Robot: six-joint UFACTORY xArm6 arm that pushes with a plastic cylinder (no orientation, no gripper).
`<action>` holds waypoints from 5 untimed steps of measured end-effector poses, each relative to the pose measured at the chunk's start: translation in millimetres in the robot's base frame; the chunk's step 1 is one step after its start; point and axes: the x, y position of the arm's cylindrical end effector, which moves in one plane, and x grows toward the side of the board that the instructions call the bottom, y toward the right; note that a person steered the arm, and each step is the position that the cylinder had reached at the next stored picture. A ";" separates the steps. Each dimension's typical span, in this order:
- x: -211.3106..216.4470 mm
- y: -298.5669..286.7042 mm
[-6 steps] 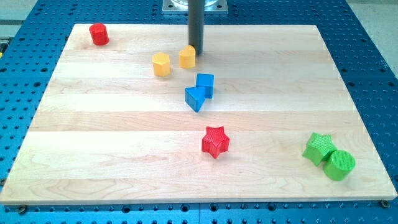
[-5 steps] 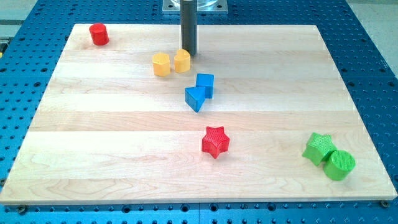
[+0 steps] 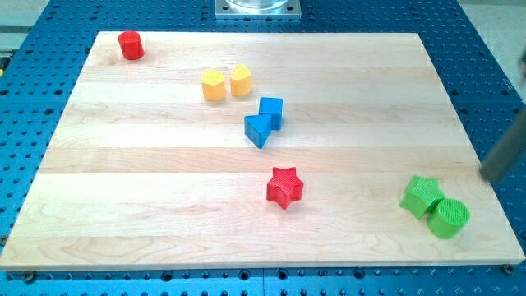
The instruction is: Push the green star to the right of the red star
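Note:
The green star (image 3: pixel 422 196) lies near the board's lower right corner, touching a green cylinder (image 3: pixel 449 218) just below and right of it. The red star (image 3: pixel 284 187) lies near the board's middle bottom, well to the left of the green star. My rod shows blurred at the view's right edge, and my tip (image 3: pixel 488 175) is over the board's right edge, up and to the right of the green star, apart from it.
Two yellow blocks (image 3: pixel 213 85) (image 3: pixel 241 80) sit side by side near the top middle. A blue cube (image 3: pixel 270 111) and a blue triangular block (image 3: pixel 257 130) touch below them. A red cylinder (image 3: pixel 130 44) stands at the top left. The wooden board (image 3: pixel 148 164) lies on a blue perforated table.
My rod left the top middle, where it nudged the right yellow block leftward toward the other, and swept to the view's right edge near the green star.

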 end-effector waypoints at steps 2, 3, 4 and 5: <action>22.3 -104.3; 13.7 -154.1; -20.6 -182.9; 36.5 -173.6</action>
